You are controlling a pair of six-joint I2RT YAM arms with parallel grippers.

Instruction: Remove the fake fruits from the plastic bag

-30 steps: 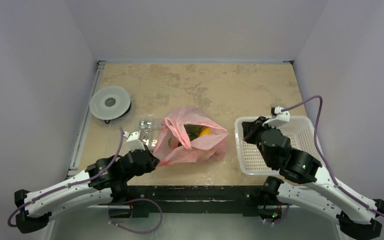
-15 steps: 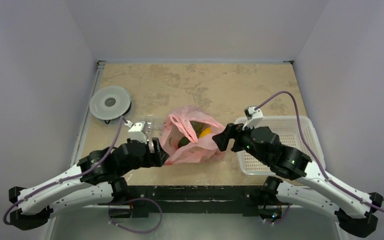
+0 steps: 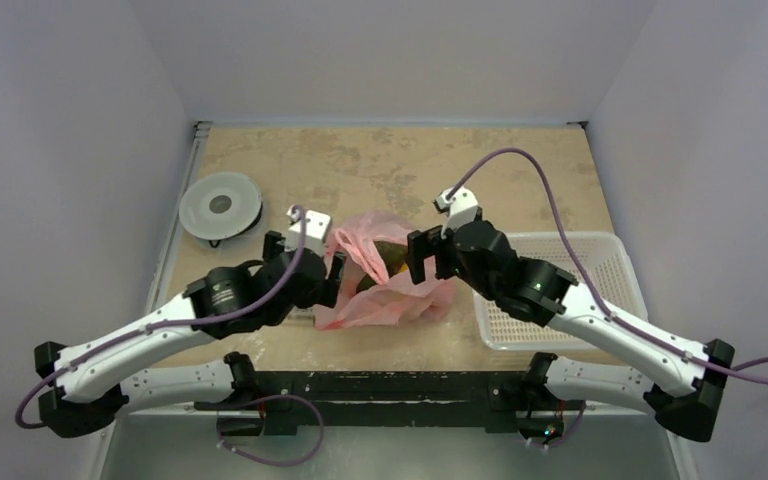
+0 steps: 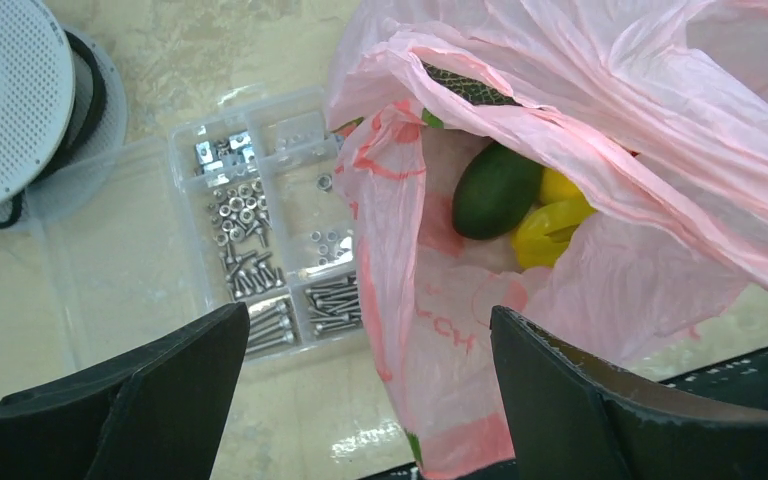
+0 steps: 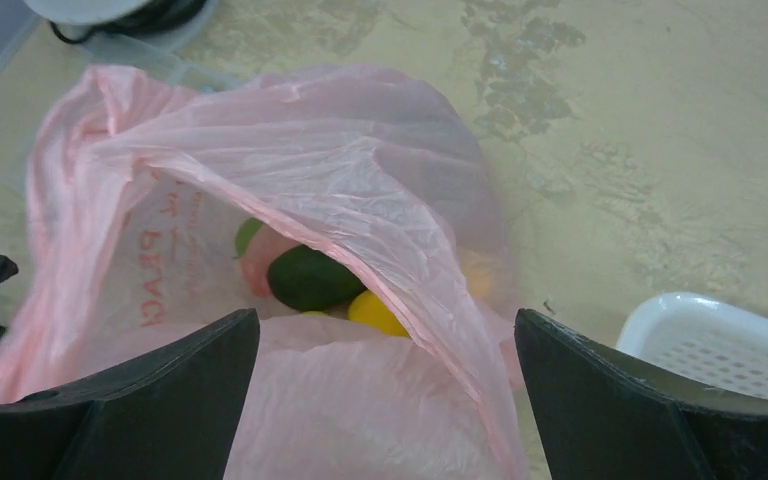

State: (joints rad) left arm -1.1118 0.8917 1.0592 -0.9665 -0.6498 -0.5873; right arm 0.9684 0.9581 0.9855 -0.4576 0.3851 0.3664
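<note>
Fake fruits (image 4: pixel 497 190) lie inside the plastic bag (image 3: pixel 390 300) on the bench (image 3: pixel 440 170); a dark green one and yellow ones show through its mouth. The left hand (image 4: pixel 365 330) and the right hand (image 5: pixel 385 330) hover at the bag from opposite sides, each spread wide, with nothing in its grasp. The main risk, I think, is the thin film: a fold hangs over the fruits, so a closing hand may pinch only plastic and drag the whole bag. The hands are near each other and may collide, and the left one may push the box of screws (image 4: pixel 260 230) just beside the bag.
</note>
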